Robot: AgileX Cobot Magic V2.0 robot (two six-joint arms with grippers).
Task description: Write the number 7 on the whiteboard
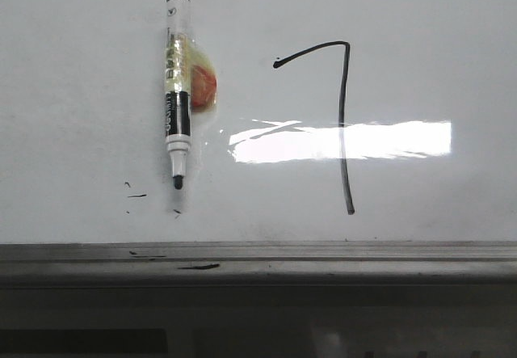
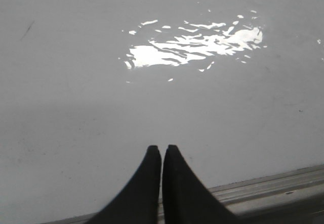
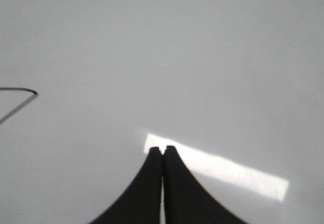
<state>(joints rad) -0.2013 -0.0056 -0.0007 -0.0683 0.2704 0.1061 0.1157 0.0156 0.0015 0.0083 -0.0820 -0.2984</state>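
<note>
A black number 7 (image 1: 346, 124) is drawn on the whiteboard (image 1: 81, 91), right of centre in the front view, its stem crossing the bright glare. Part of its stroke (image 3: 20, 100) shows at the edge of the right wrist view. A marker (image 1: 176, 83) with a black tip pointing down lies uncapped on the board, left of the 7. No arm shows in the front view. My left gripper (image 2: 162, 147) is shut and empty over bare board near the ledge. My right gripper (image 3: 163, 148) is shut and empty over the board by a glare patch.
A grey metal ledge (image 1: 258, 257) runs along the board's near edge, also seen in the left wrist view (image 2: 283, 181). An orange-yellow blob (image 1: 202, 83) sits beside the marker. Small black specks (image 1: 137, 195) lie below the marker.
</note>
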